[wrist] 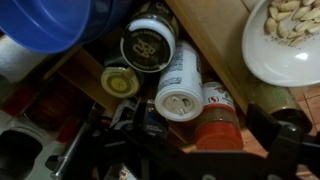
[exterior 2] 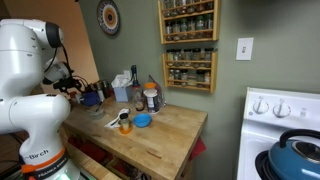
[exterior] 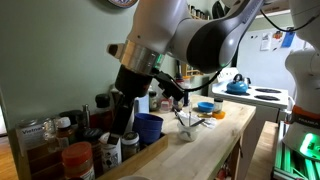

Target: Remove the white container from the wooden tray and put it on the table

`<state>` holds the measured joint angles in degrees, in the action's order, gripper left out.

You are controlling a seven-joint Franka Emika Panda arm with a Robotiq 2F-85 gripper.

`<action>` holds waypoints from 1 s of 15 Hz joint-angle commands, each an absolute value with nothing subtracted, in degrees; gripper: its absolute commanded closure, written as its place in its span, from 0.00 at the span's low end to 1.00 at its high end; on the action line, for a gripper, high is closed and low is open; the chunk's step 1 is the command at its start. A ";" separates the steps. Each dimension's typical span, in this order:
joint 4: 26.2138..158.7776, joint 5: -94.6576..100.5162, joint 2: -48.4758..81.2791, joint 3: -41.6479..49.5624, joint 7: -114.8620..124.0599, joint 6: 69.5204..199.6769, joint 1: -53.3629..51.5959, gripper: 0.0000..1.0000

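In the wrist view the white container (wrist: 148, 45), a white jar with a black printed lid, lies in the wooden tray (wrist: 213, 52) near a blue cup (wrist: 45, 22). My gripper (wrist: 205, 130) is open and low over the tray. Its fingers straddle a red-lidded jar (wrist: 215, 125) and a white shaker jar (wrist: 180, 95). The white container lies beyond the fingertips, untouched. In an exterior view the gripper (exterior: 124, 132) reaches down among the jars in the tray (exterior: 150, 156), beside a black-lidded white jar (exterior: 110, 150). The table (exterior: 205, 148) stretches away from the tray.
A white plate (wrist: 292, 62) with pale pieces sits on the table right beside the tray. A blue cup (exterior: 148, 128) stands at the tray's end. A blue bowl (exterior 2: 143, 121), small jars and a carton (exterior 2: 135, 86) stand on the table. A stove with a blue kettle (exterior 2: 296, 156) is beyond.
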<state>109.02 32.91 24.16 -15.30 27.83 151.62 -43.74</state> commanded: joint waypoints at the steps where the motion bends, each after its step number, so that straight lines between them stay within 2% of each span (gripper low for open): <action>1: 105.47 31.67 28.17 -12.05 27.52 151.87 -47.54 0.00; 4: 103.67 29.32 30.26 -11.55 25.19 150.62 -48.74 0.00; 6: 102.75 27.48 31.30 -11.27 23.64 150.96 -49.24 0.24; 9: 101.73 25.38 31.92 -10.47 22.12 151.17 -49.88 0.49; 11: 101.28 24.85 31.84 -9.47 21.79 150.54 -50.37 0.46; 12: 101.10 24.61 31.88 -9.19 21.69 150.45 -50.46 0.42; 13: 101.04 24.80 31.62 -8.66 21.72 149.27 -50.92 0.21; 14: 100.91 24.89 31.56 -8.34 21.78 148.37 -51.24 0.21; 15: 100.87 25.07 31.24 -8.15 21.59 146.96 -51.61 0.15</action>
<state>102.07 26.24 30.68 -9.87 23.08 150.49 -49.45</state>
